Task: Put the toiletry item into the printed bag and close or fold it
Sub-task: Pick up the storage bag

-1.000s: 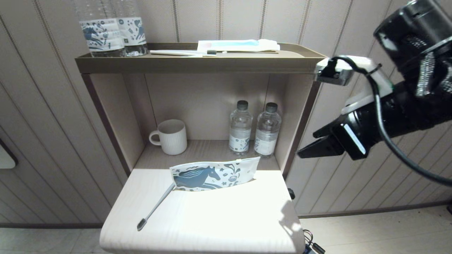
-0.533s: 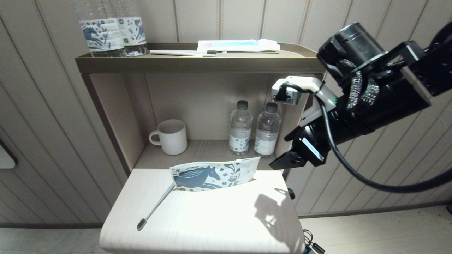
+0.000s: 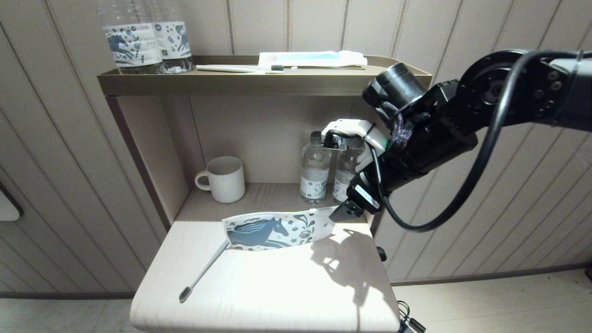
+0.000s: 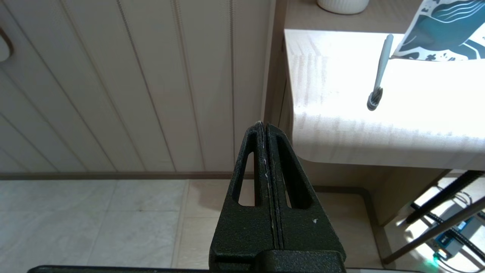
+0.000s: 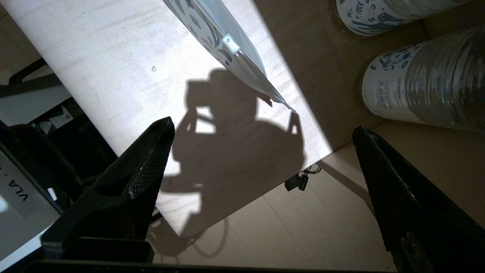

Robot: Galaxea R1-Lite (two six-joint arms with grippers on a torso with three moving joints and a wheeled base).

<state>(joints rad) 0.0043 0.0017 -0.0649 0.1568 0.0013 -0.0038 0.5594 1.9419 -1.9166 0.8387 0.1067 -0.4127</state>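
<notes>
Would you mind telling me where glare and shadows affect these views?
Head view: the pale table top is washed out by bright light, with the right hand casting a dark shadow beside the printed bag. Right wrist view: that shadow falls under the bag's corner, and the bottles sit in dim shade. Left wrist view: glare bleaches the table around the toothbrush.

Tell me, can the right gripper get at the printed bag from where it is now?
Probably yes. The right gripper is open just off the bag's zip-end corner, with nothing between them; the bottles stand behind, clear of the path.
</notes>
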